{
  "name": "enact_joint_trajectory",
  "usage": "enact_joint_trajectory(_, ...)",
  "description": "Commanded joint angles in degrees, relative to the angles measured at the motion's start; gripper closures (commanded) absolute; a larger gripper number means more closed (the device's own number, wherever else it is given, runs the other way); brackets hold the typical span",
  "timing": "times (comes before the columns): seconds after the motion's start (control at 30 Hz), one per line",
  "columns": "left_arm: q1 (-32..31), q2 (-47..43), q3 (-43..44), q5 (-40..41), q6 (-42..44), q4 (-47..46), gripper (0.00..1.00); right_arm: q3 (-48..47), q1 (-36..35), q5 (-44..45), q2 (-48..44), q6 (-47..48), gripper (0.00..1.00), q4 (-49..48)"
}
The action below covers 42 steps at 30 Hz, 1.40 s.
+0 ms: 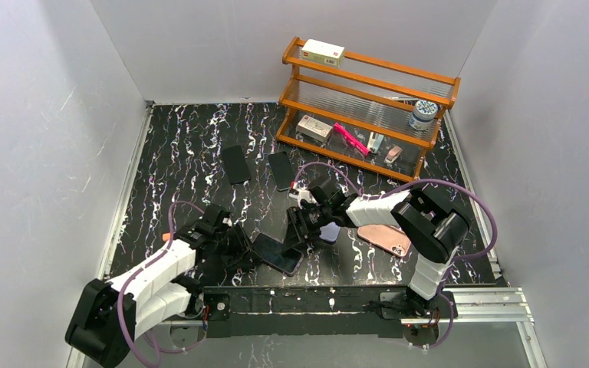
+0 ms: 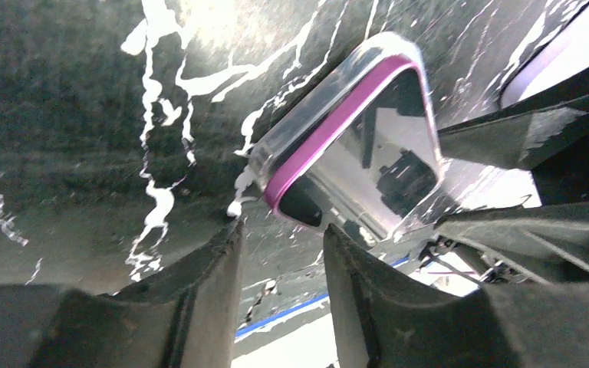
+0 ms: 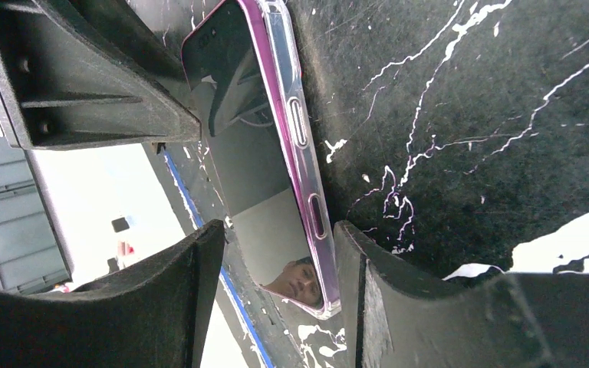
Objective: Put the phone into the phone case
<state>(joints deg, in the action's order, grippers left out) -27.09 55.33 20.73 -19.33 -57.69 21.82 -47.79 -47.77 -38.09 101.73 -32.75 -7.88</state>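
Note:
A purple-edged phone (image 1: 278, 254) with a dark glossy screen lies near the table's front edge, inside a clear case whose rim (image 2: 330, 92) shows around the purple edge. My left gripper (image 1: 239, 247) is low at the phone's left end. In the left wrist view it (image 2: 280, 230) is open and empty, and the phone (image 2: 353, 146) lies just beyond its fingertips. My right gripper (image 1: 297, 234) is at the phone's right end. In the right wrist view it (image 3: 276, 230) is open, and the phone's (image 3: 261, 153) near end lies between its fingers, close to the right finger.
A rose-gold phone (image 1: 383, 238) lies under the right arm. Two dark phones or cases (image 1: 236, 163) (image 1: 281, 170) lie at mid-table. A wooden shelf (image 1: 368, 100) with small items stands at the back right. The table's front rail (image 1: 314, 299) is just in front of the phone.

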Motion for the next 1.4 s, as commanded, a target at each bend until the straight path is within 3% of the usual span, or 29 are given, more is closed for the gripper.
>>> enact_joint_trajectory(0.0,-0.37,1.35,-1.42,-1.02,-2.78,-6.38,0.62,1.50,-0.37,1.82,0.28,-1.53,0.37,-2.70)
enact_joint_trajectory(0.23,-0.73,2.77,-3.68,-1.24,-5.56,-13.94,0.77,3.39,-0.39,-1.60,2.66,-8.20,0.38,-10.96)
enact_joint_trajectory(0.43,-0.95,5.50,-4.69,-1.81,-5.83,-17.84,0.84,1.92,-0.50,-2.26,3.90,-10.14,0.39,-12.25)
enact_joint_trajectory(0.63,-1.11,7.12,-4.18,-1.78,-5.82,-19.63,0.85,1.52,-0.62,-3.87,4.39,-11.98,0.49,-14.37)
enact_joint_trajectory(1.0,-2.79,6.81,-6.19,-3.82,-10.81,-27.50,0.86,1.26,-2.25,-3.60,6.70,-15.24,0.58,-19.99)
enact_joint_trajectory(1.27,-3.58,2.17,-4.11,-4.26,-10.70,-27.24,0.87,2.22,-1.69,-2.75,4.03,-18.27,0.86,-22.25)
enact_joint_trajectory(1.37,-3.53,-2.89,3.83,-1.08,-5.46,-17.30,0.69,3.70,0.44,-4.03,0.15,-21.26,0.92,-24.86)
